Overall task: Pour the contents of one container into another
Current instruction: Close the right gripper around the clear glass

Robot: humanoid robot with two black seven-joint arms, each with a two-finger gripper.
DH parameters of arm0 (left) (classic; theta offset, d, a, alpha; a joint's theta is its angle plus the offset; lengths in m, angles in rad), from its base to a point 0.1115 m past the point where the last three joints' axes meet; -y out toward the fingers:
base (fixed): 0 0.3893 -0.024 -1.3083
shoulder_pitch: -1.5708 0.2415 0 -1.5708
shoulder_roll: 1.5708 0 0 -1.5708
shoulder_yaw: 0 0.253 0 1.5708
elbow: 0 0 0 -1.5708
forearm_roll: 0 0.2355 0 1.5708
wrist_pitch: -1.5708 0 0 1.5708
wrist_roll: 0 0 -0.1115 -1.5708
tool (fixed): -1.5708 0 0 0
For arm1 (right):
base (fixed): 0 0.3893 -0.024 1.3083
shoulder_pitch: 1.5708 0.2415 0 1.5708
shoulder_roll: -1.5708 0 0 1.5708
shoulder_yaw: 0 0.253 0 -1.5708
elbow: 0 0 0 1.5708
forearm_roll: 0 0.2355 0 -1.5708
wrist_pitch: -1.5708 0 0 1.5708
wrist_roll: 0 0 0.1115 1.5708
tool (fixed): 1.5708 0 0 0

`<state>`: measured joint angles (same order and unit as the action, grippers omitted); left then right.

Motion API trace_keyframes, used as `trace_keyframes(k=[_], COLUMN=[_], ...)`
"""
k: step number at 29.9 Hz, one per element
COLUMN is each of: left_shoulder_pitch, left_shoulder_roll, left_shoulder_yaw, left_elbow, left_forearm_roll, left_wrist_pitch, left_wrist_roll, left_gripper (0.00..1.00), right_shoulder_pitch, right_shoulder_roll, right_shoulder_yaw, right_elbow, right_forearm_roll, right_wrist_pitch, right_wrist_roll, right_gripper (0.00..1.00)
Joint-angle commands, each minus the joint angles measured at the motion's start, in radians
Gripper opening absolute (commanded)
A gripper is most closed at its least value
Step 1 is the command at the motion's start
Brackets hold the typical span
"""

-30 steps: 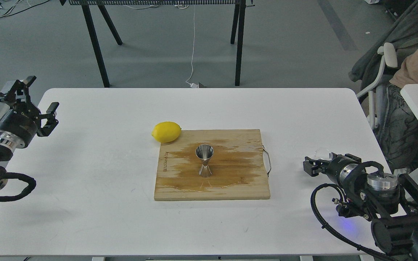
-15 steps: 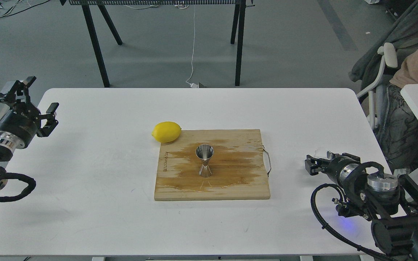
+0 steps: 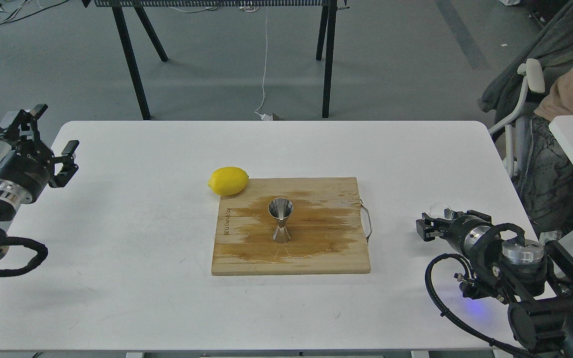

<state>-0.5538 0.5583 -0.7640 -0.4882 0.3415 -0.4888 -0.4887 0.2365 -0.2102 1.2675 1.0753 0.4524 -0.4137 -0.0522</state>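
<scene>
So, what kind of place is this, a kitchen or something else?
Probably a lab or workshop, not a kitchen. The white table stands on a bare grey floor, loose cables trail across that floor, and a black-legged workbench stands behind. Only the cutting board, lemon and metal jigger suggest food or drink preparation.

A single head camera is looking forward and down from above the near edge of the white tabletop (image 3: 142, 238), taking in its full width. The wooden cutting board (image 3: 316, 248) is sitting near the middle of the view at moderate range. The left arm is entering from the left edge, the right arm from the lower right corner. Beyond the far edge, grey floor (image 3: 391, 59) and black trestle legs (image 3: 130, 59) are showing.
</scene>
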Motion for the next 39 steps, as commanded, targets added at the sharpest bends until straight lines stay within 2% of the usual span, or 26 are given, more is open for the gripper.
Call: trace_keyframes(k=[1,20,24,35,39], left_shoulder_pitch=[0.000,0.000,0.000,-0.001,-0.002], left_shoulder_roll=[-0.003,-0.004,-0.004,-0.006,-0.015], left_shoulder_yaw=[0.000,0.002,0.002,0.002,0.003], left_elbow=[0.022,0.023,0.023,0.023,0.023], left_forearm_roll=[-0.001,-0.003,-0.003,-0.004,-0.003], left_wrist_pitch=[0.000,0.000,0.000,0.000,0.000], left_wrist_roll=[0.000,0.000,0.000,0.000,0.000], left_gripper=[0.99,0.99,0.99,0.99,0.99], right_shoulder_pitch=[-0.008,-0.020,-0.017,0.006,0.058], right_shoulder_roll=[0.000,0.000,-0.012,-0.008,-0.005], right_shoulder_yaw=[0.000,-0.036,-0.062,-0.091,-0.151], right_elbow=[0.000,0.035,0.110,0.351,0.391], right_forearm_roll=[0.000,-0.020,-0.047,-0.300,-0.354], right_wrist_pitch=[0.022,0.050,0.064,0.065,0.067], right_wrist_roll=[0.002,0.002,0.003,-0.014,-0.017], right_gripper=[0.51,0.49,0.49,0.48,0.48])
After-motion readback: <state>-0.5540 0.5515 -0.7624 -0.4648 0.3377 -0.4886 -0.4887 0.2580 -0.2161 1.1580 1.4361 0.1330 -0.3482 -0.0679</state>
